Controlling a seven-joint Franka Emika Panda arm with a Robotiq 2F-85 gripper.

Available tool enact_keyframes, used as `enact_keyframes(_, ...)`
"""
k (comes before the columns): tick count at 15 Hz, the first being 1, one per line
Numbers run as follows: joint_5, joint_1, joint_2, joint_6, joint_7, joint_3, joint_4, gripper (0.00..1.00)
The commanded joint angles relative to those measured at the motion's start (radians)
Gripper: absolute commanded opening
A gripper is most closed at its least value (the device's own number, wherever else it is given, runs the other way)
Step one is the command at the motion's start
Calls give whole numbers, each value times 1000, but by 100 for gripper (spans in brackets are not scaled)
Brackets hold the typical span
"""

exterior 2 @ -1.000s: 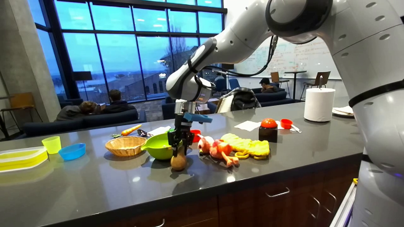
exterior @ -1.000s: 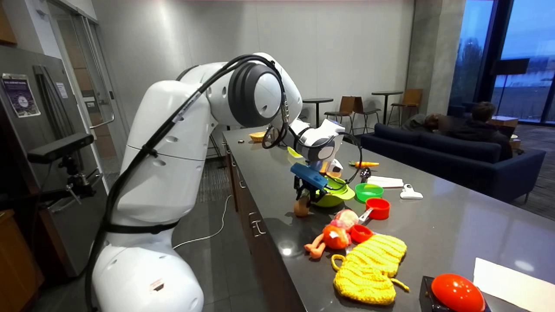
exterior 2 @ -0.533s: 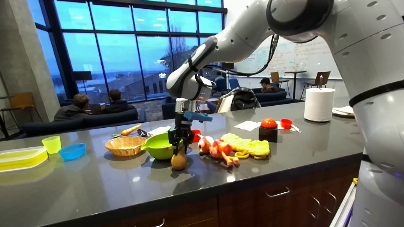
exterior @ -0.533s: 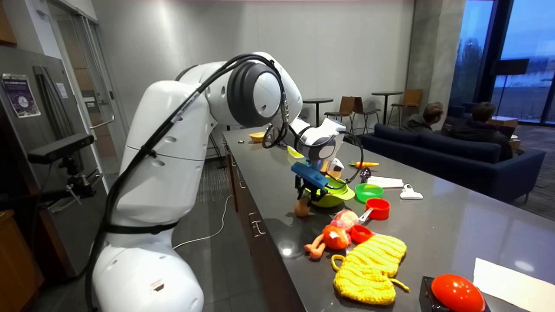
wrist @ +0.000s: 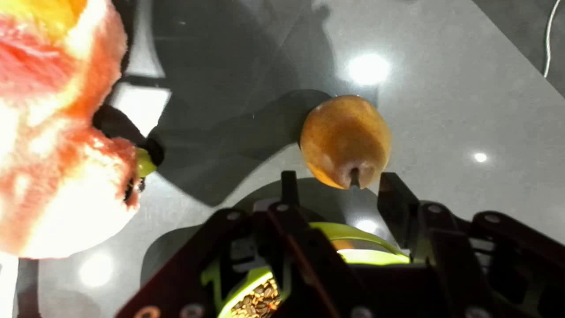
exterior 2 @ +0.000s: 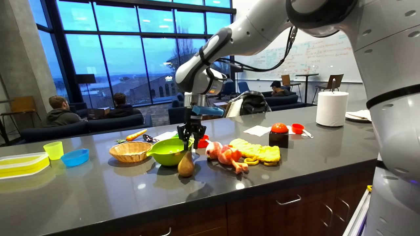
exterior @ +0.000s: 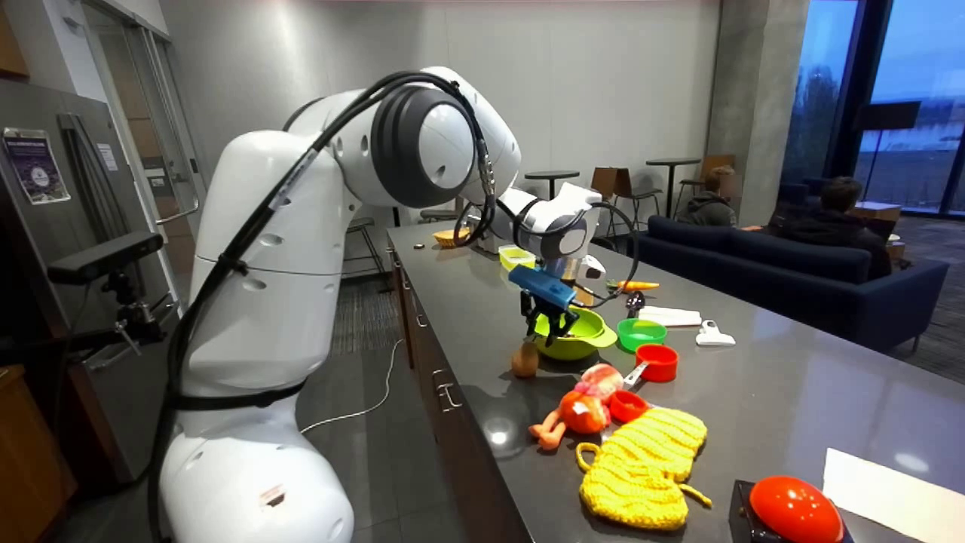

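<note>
Robot arm [exterior: 294,241] in a bent reach. In an exterior view it rises at near left, folds at a raised elbow [exterior: 445,143] and slopes down toward the right and far to the wrist [exterior: 546,215]; black cables [exterior: 253,241] run strapped along its white links. The gripper [exterior 2: 191,149] hangs beneath the wrist, pointing downward, its two black fingers [wrist: 289,187] parted, with a gap between the tips.

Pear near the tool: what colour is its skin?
The pear is golden brown with an orange tint; it shows best in the wrist view.
</note>
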Motion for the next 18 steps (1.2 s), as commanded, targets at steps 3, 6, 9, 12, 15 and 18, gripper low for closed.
enact_keyframes(3, -7, 9, -68, -37, 68, -6, -49, 80)
enact_keyframes(6, 29, 12, -91, -15, 86, 1, -102, 91)
enact_keyframes(9, 70, 17, -108, 11, 91, 6, -153, 100)
enact_keyframes(12, 103, 20, -112, 38, 83, 12, -190, 100)
enact_keyframes(15, 72, 24, -119, 46, 112, 0, -214, 100)
enact_keyframes(18, -60, 38, -136, 14, 223, -35, -230, 100)
